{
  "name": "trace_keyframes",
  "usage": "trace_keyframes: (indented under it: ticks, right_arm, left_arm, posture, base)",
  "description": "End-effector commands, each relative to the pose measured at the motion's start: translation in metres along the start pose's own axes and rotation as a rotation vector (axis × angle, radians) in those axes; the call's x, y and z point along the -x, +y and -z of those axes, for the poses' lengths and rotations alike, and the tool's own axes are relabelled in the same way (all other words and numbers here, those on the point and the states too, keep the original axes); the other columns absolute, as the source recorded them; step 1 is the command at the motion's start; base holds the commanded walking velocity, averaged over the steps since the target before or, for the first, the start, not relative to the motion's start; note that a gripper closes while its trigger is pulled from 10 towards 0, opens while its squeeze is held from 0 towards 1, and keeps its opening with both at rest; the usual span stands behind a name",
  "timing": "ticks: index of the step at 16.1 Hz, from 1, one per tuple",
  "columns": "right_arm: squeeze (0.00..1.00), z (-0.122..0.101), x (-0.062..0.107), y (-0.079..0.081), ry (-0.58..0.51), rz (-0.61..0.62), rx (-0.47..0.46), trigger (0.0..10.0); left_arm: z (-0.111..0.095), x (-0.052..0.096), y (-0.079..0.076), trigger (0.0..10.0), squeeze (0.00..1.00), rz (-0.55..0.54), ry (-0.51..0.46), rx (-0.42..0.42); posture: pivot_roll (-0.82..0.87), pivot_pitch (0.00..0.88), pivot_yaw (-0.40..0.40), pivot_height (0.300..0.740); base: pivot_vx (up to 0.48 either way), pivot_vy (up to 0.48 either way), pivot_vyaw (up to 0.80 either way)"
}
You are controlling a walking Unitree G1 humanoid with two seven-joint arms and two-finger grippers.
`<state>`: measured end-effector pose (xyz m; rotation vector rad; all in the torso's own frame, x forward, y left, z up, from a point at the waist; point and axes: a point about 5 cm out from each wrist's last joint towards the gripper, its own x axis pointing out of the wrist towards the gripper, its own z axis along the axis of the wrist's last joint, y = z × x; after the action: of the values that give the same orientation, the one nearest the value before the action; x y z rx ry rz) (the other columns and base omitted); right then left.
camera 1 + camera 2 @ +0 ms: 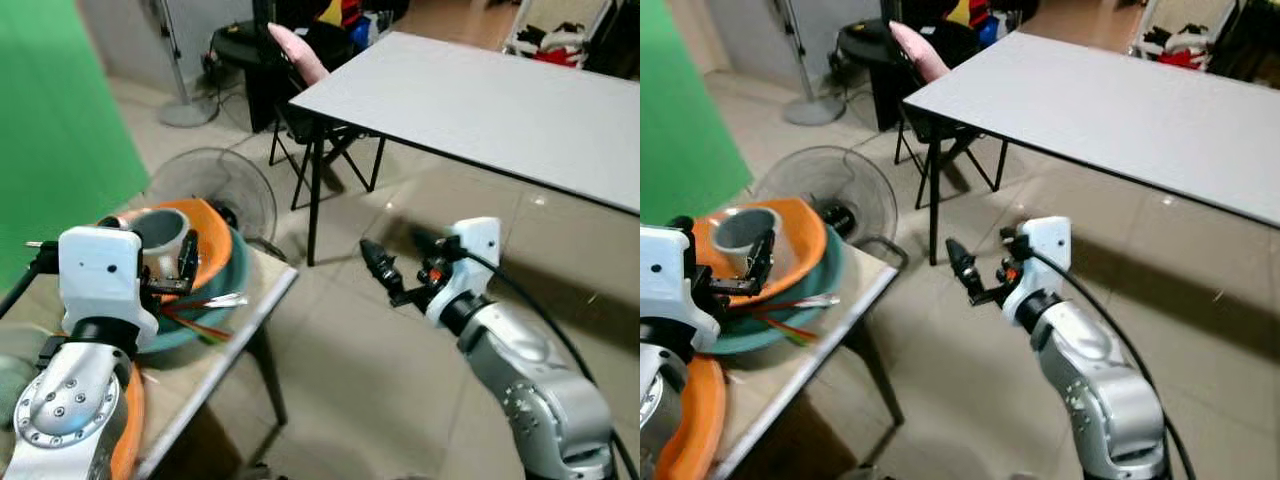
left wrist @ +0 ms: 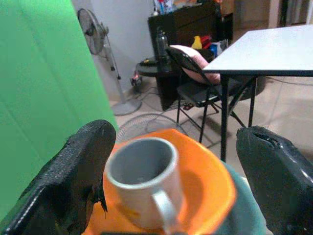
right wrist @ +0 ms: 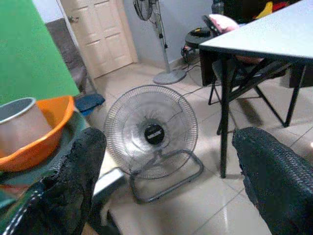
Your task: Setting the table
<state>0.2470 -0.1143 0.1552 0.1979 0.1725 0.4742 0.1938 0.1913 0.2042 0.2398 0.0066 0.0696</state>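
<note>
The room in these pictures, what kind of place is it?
Probably a room in a home, used partly as a recording space: tiled floor, a long white table, a floor fan and a green backdrop.

The two head views look forward and down from above. Both take in the low table [image 1: 255,300] at lower left, the floor fan [image 1: 215,195] behind it, and the long white table [image 1: 1120,110] across the upper right; the right eye sits a little to the side, so everything lies further left in its frame. The left wrist camera looks close along its fingers at the grey mug [image 2: 144,183] in the orange bowl [image 2: 208,188], with the white table at upper right. The right wrist camera faces the floor fan from low down, with the bowl at left.
</note>
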Motion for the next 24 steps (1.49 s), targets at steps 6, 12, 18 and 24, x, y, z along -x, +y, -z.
trace_keyframes:
  ticks: [6, 12, 18, 24]
  right_arm:
    - [0.0, -0.004, -0.001, 0.003, 0.003, -0.014, 0.013, 10.0]
    - [1.0, -0.012, -0.006, 0.005, 0.11, -0.118, 0.187, 10.0]
    - [1.0, -0.019, 0.001, 0.019, 0.216, -0.292, 0.278, 10.0]
    - [0.0, -0.02, 0.004, 0.023, 0.291, -0.357, 0.31, 10.0]
  left_arm:
    - [-0.002, -0.004, 0.005, 10.0, 0.0, -0.027, 0.017, 0.005]
    - [0.004, -0.023, 0.011, 10.0, 1.0, 0.004, 0.142, 0.083]
    - [0.024, -0.035, 0.024, 10.0, 0.0, -0.036, 0.366, 0.127]
    - [0.024, -0.043, 0.029, 9.3, 0.0, -0.026, 0.448, 0.269]
  posture:
    - [0.03, 0.029, 0.027, 0.74]
    - [0.03, 0.073, 0.033, 0.74]
    - [0.03, 0.115, 0.038, 0.74]
    - [0.03, 0.116, 0.035, 0.74]
  base:
    - [0.0, -0.16, 0.0]
    - [0.0, 0.0, 0.0]
    - [0.0, 0.0, 0.0]
    - [0.0, 0.0, 0.0]
